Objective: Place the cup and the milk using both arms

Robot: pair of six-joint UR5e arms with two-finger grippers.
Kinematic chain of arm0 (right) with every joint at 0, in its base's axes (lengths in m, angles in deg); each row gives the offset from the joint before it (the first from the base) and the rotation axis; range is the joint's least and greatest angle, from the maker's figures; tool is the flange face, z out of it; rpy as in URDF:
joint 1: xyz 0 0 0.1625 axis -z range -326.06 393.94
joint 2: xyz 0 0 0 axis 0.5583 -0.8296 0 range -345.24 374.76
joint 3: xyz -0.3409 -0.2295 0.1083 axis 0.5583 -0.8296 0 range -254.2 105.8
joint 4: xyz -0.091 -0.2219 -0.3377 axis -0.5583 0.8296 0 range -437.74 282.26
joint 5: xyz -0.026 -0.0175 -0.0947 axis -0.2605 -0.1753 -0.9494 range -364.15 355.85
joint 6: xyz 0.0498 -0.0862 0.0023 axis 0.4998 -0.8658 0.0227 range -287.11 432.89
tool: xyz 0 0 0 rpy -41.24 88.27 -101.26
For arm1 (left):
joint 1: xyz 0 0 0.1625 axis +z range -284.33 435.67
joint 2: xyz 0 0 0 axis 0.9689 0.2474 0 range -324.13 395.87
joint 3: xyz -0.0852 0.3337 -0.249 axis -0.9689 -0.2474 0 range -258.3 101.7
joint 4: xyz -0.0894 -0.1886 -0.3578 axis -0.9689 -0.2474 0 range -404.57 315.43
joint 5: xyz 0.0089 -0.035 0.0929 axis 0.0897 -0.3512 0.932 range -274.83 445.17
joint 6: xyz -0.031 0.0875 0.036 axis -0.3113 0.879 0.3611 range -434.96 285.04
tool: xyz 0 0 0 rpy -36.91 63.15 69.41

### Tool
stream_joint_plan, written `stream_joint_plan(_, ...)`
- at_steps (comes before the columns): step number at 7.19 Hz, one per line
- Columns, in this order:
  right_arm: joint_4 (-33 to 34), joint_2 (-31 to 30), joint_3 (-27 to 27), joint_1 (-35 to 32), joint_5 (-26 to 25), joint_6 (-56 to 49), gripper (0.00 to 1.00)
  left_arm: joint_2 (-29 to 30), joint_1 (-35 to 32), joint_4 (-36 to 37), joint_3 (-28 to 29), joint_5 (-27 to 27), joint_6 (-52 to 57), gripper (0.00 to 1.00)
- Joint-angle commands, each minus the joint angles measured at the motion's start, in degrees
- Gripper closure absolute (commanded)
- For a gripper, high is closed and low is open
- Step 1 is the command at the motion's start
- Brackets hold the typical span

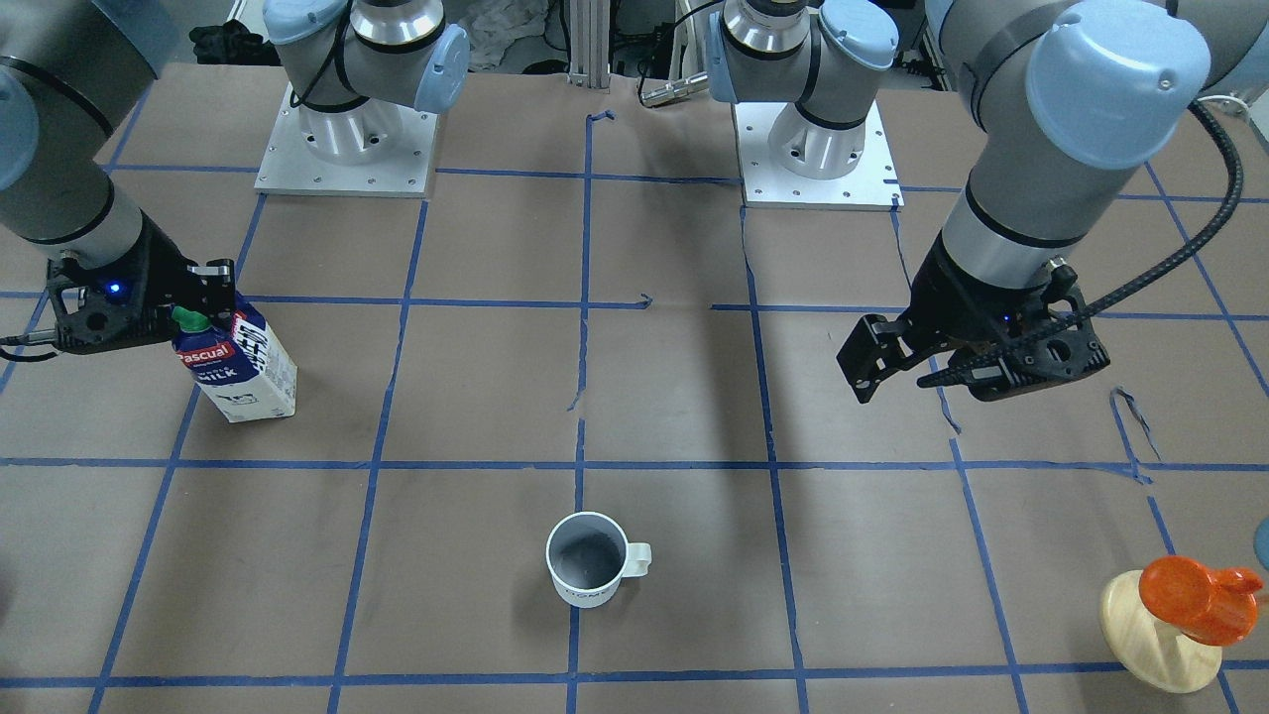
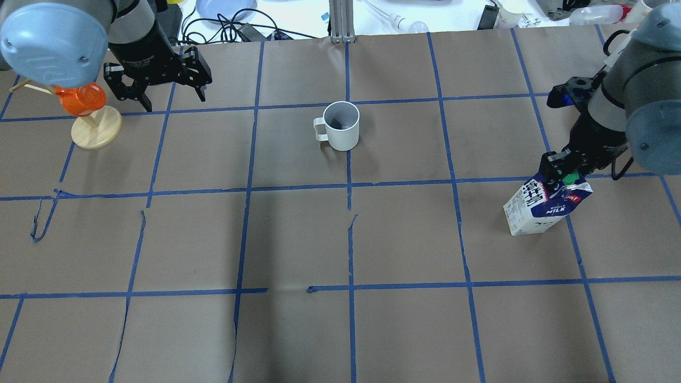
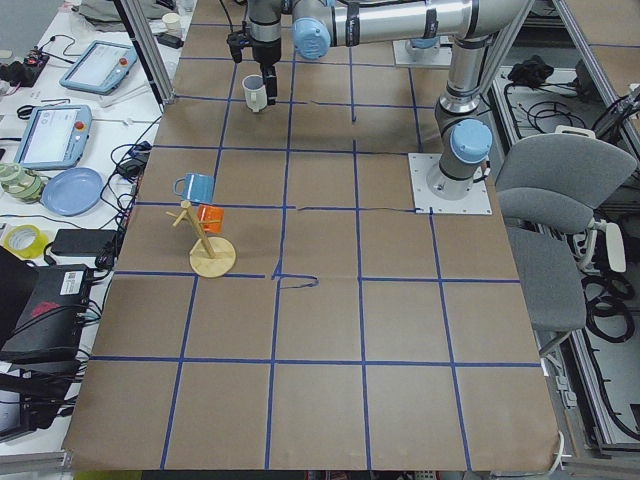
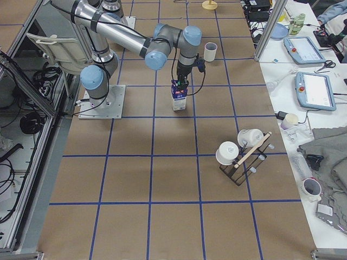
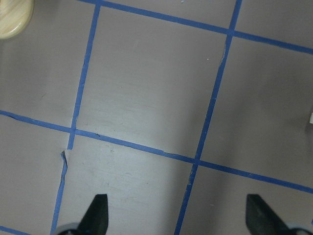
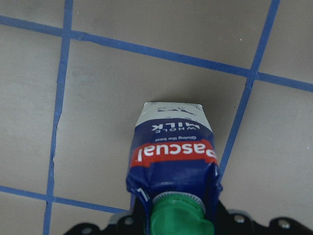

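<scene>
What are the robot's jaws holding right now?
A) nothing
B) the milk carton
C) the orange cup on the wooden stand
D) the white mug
B: the right gripper has its jaws clamped on the top of the milk carton, beside its green cap; the mug stands untouched.

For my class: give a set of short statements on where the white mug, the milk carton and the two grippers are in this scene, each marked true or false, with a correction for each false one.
1. The white ceramic mug with the dark grey inside stands upright, touched by neither gripper. True.
2. The left gripper holds the mug by its handle. False: it is open, holds nothing and is well apart from the mug.
3. The dark blue and white milk carton with the green cap lies on its side. False: it is upright, with the right gripper on its top.
4. The orange cup on the pale wooden stand is near the left gripper. True.
</scene>
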Motion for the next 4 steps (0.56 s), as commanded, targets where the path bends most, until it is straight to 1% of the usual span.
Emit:
stream_joint_plan(1,-0.54,-0.12,-2.87,-0.8,0.76,4.24,0.57,-2.42,-0.05,-1.37,-0.94,-3.48,1.38,0.0)
stream_joint_plan(2,-0.81,0.58,-6.37,-3.51,1.11,7.84,0.57,-4.17,0.13,-1.21,-3.56,-3.48,2.43,0.0)
stream_joint_plan(3,-0.55,2.41,-10.32,-9.02,1.11,13.79,0.57,-5.67,0.21,-0.86,-6.11,-3.39,4.35,0.0)
stream_joint_plan(4,-0.72,5.74,-16.02,-14.64,1.11,19.33,0.56,-6.55,0.3,-0.68,-6.74,-3.13,4.72,0.0)
